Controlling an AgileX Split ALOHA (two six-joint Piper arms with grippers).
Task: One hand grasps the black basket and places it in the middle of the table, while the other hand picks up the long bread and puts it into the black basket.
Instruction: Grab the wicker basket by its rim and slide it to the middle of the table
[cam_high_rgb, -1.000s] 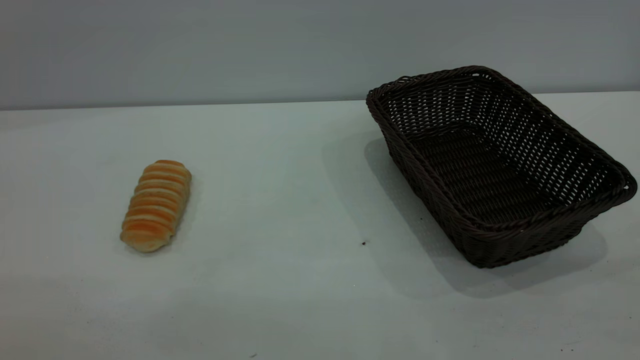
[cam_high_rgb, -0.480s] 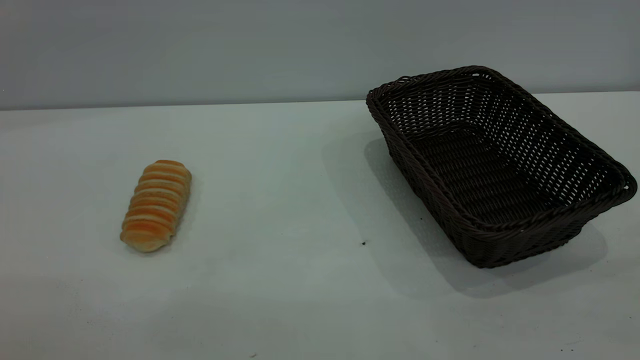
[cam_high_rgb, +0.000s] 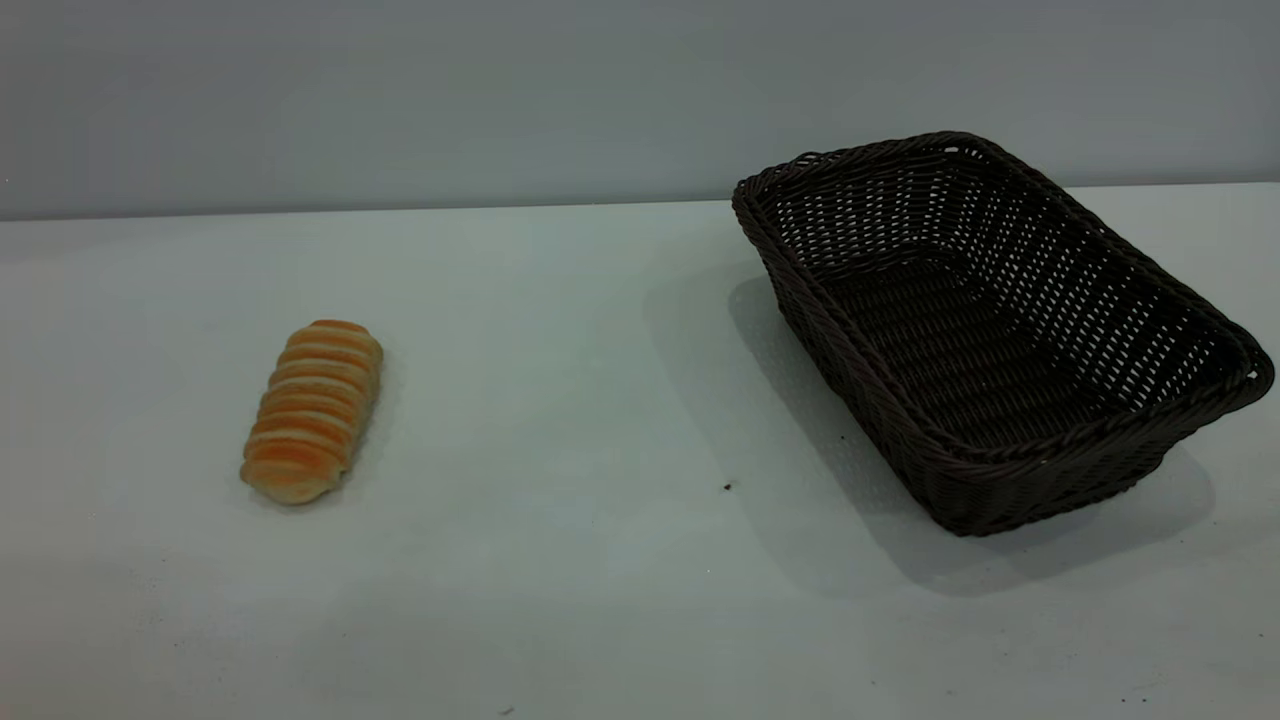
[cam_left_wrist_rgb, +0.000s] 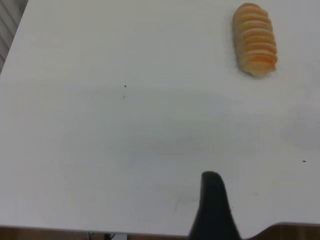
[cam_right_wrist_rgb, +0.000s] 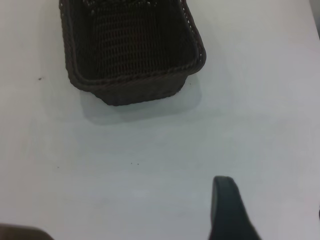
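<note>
White table (cam_high_rgb: 600, 400) bearing bread (cam_high_rgb: 312, 411), basket (cam_high_rgb: 1000, 330)

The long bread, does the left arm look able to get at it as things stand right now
Probably yes. The long bread lies alone on the table, far from the black basket. In the left wrist view only bare tabletop lies between the left gripper's one visible finger and the bread.

The black basket (cam_high_rgb: 1000, 330) at the right of the frame is woven wicker, dark brown-black with a faint sheen, openwork in its sides, tighter in its floor, braided along the rim. The long bread (cam_high_rgb: 312, 411) at the left looks soft and matt, ridged crosswise in golden-orange and pale cream. The surface (cam_high_rgb: 560, 400) is smooth, white and matt, flecked with tiny dark specks.
</note>
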